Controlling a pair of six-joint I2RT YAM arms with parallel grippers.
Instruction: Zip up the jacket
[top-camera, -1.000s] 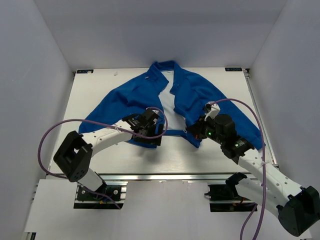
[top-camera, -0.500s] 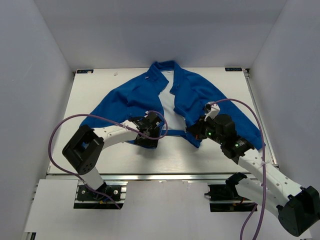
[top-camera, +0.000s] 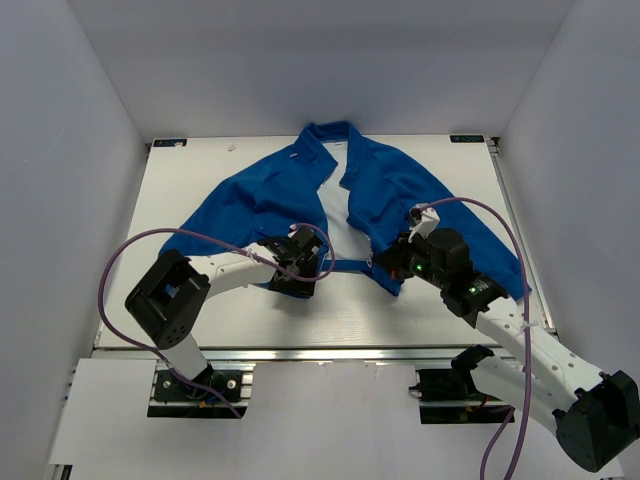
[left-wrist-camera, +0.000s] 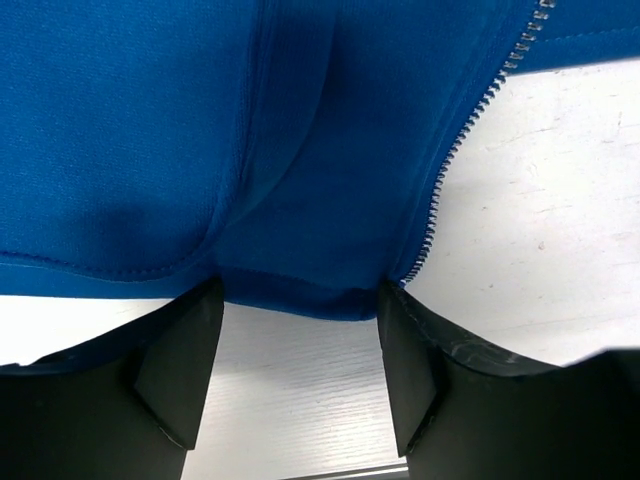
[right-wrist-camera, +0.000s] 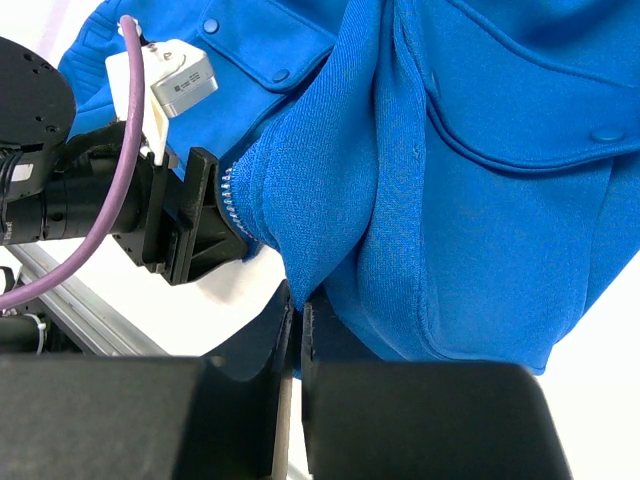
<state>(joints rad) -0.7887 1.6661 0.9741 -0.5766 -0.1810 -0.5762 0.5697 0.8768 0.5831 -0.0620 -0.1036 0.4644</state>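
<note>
The left gripper (left-wrist-camera: 298, 296) is held with its fingers spread; a lower hem corner of the jacket (left-wrist-camera: 150, 130) lies between them, beside the zipper teeth (left-wrist-camera: 470, 130). The right gripper (right-wrist-camera: 298, 315) is clamped on a fold of the opposite front panel. The jacket is spread on the white table (top-camera: 420, 310), its front unzipped.

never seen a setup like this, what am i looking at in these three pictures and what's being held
Two robot arms stand at the near edge of a white table. One picture looks down from above; the other two come from a camera on each wrist. A blue jacket lies unzipped on the table. The left gripper is open, its fingers either side of the jacket's bottom hem beside the zipper teeth. The right gripper is shut on a fold of the other front panel.
</note>
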